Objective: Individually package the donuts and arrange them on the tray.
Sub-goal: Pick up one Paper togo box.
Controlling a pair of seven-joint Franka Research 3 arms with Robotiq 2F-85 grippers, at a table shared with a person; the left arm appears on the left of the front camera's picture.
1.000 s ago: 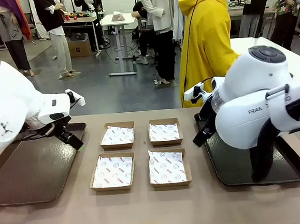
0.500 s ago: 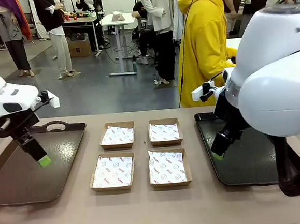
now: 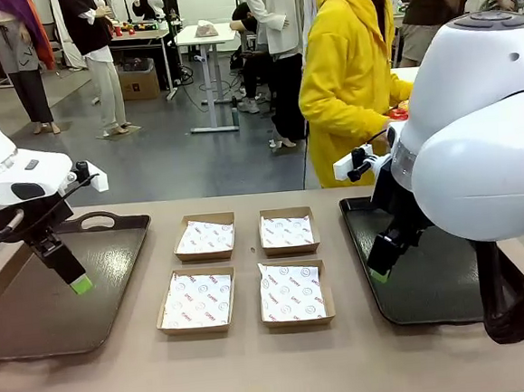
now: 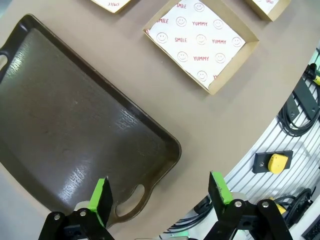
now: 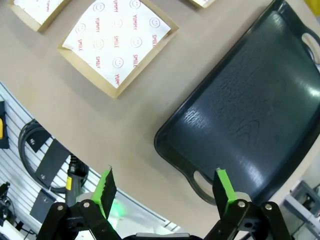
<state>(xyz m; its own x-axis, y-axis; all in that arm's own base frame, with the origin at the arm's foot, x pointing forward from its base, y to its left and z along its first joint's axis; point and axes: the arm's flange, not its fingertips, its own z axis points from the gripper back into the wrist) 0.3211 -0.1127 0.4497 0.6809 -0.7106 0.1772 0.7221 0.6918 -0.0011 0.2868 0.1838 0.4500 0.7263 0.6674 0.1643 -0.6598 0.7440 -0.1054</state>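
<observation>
The donuts are out of view; a small red patch (image 3: 399, 112) by the person's hand, behind my right arm, is too hidden to identify. Two dark trays lie bare: one at the left (image 3: 35, 314), one at the right (image 3: 424, 292). My left gripper (image 3: 73, 274) hangs open over the left tray (image 4: 75, 115), its fingers (image 4: 160, 185) wide apart near the handle end with nothing between them. My right gripper (image 3: 381, 264) hangs open over the near-left part of the right tray (image 5: 250, 110), fingers (image 5: 164, 177) spread and holding nothing.
Four shallow cardboard boxes lined with printed paper sit in a two-by-two block mid-table: (image 3: 204, 236), (image 3: 288, 230), (image 3: 197, 300), (image 3: 294, 291). Three boxes show at least partly in each wrist view (image 4: 202, 42) (image 5: 117, 45). A person in a yellow hoodie (image 3: 348, 80) stands at the far side.
Both arms swung: the left gripper rose from the left tray's right edge to over the tray, and the right gripper rose and moved over the right tray. The person leaned left.
</observation>
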